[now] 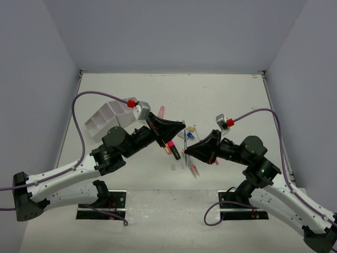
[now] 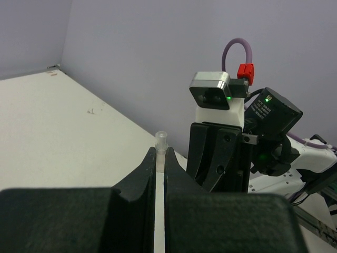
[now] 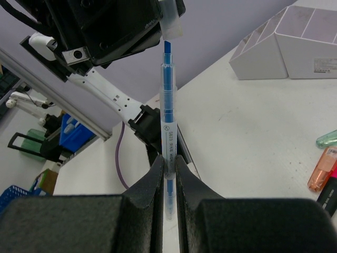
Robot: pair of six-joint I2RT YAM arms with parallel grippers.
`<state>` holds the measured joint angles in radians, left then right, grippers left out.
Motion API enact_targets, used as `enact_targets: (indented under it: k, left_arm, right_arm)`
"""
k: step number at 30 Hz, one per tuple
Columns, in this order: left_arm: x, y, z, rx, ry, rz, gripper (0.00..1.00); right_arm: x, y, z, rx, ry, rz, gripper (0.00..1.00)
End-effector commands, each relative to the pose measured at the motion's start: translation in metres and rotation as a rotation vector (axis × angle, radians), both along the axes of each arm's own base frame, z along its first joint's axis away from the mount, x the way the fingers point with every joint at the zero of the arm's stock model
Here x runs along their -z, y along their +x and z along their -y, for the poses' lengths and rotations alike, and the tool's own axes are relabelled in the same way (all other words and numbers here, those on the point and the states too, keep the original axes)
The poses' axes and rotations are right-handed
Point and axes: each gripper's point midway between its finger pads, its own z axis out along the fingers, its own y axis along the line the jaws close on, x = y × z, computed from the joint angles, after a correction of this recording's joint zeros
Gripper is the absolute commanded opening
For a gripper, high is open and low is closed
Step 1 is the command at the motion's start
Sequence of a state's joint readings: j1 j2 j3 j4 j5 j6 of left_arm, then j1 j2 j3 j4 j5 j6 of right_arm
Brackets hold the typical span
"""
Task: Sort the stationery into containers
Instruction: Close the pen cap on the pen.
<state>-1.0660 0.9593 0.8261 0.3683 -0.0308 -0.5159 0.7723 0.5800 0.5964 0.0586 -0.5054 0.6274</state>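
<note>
- Overhead, we can hardly make out what the arms carry. The left tool (image 1: 181, 126) and the right tool (image 1: 188, 149) are a little apart above the loose stationery and hide part of that pile.
- The wrist views are plainer. The right tool is clamped on a blue pen (image 3: 168, 116), held upright, its barrel rising above the fingers and its lower end poking out beneath them.
- The left tool is closed on a clear cap (image 2: 161, 138); only the cap's top end shows above its fingers.
- The pen's blue tip reaches the mouth of the cap, but we cannot tell whether it is inside.
- A white container (image 1: 108, 117) stands on the table (image 1: 226, 95) at the far left, well apart from the pile, with the left arm covering its near corner.
- Thin walls split it into compartments. We cannot tell what lies in them, nor whether it is one tray or two set together.
- Loose on the table lie a pink-capped black marker (image 1: 174, 151) just beside an orange marker (image 1: 166, 149), a pink piece (image 1: 161, 110) farther back, and several thin pens (image 1: 192, 169) under the right tool.
- In the right wrist view a green cap (image 3: 327, 138) is cut off by the right edge.
</note>
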Motion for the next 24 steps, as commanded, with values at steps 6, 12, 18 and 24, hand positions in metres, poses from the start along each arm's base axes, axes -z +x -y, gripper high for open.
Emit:
enact_targets:
  k: [6,12,18,24]
  left_arm:
    - [-0.001,-0.004,0.006,0.04,-0.013,-0.001,0.0]
    - [0.001,-0.008,0.008,0.067,-0.002,-0.008,0.0]
    - [0.009,-0.009,0.013,0.084,0.018,-0.043,0.0]
    - [0.017,-0.009,0.017,0.092,0.077,-0.078,0.0]
  right_arm:
    - [-0.023,0.007,0.005,0.057,0.023,0.054,0.0]
    - [-0.027,0.011,0.008,0.085,0.015,0.062,0.0]
    - [-0.04,0.011,0.009,0.09,0.01,0.106,0.0]
    - [-0.054,0.018,0.015,0.127,-0.026,0.199,0.0]
